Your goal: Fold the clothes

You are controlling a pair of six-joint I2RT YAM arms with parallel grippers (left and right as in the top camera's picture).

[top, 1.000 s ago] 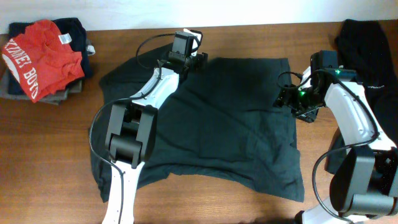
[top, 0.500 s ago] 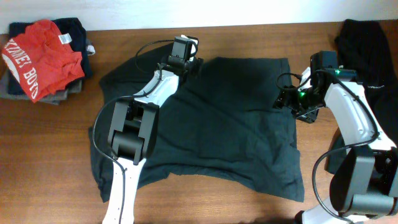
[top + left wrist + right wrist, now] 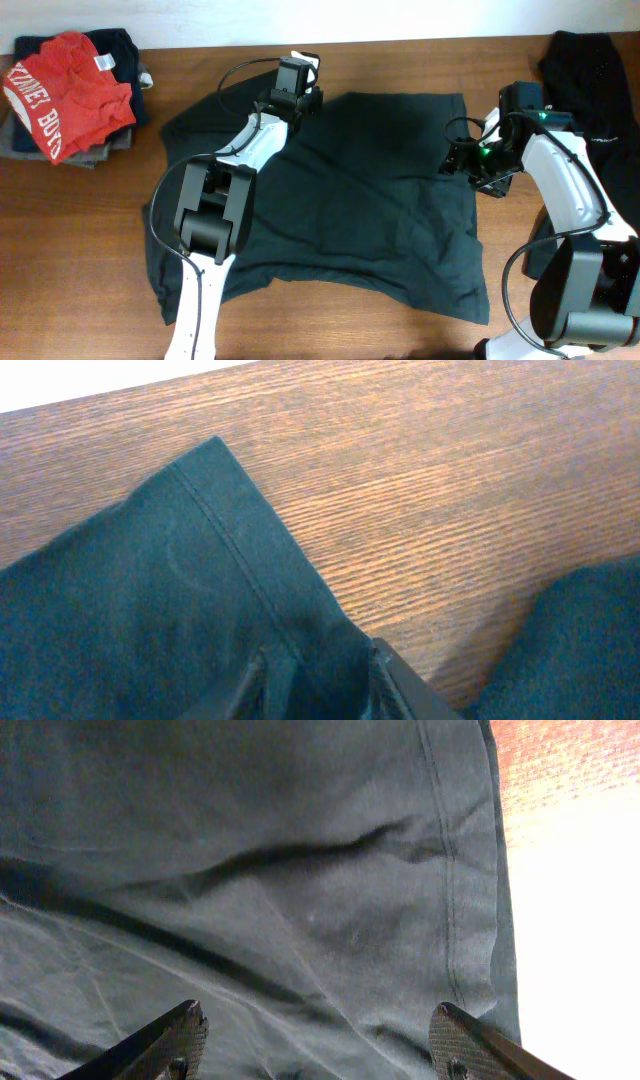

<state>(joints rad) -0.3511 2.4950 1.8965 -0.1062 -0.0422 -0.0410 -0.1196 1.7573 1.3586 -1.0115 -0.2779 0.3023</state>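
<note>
At far left I see the pile (image 3: 65, 90), red shirt on top, with bare tabletop (image 3: 90, 250) in front of it. The shirt (image 3: 350, 200) lies spread mid-tabletop, and my left claw (image 3: 315, 678) is closing on its far hem corner. My right claw (image 3: 315, 1045) is released, over the shirt's right hem. A black garment (image 3: 590, 70) lies far right.

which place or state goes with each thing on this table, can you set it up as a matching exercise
Things:
1 red cloth T-shirt with white lettering
2 dark green cloth T-shirt
3 black cloth garment
4 right gripper

Places or states:
a spread out in the middle
b open wide
c far-left corner, crumpled
d bunched at the far-right edge

Pairs: 1-c, 2-a, 3-d, 4-b
</note>
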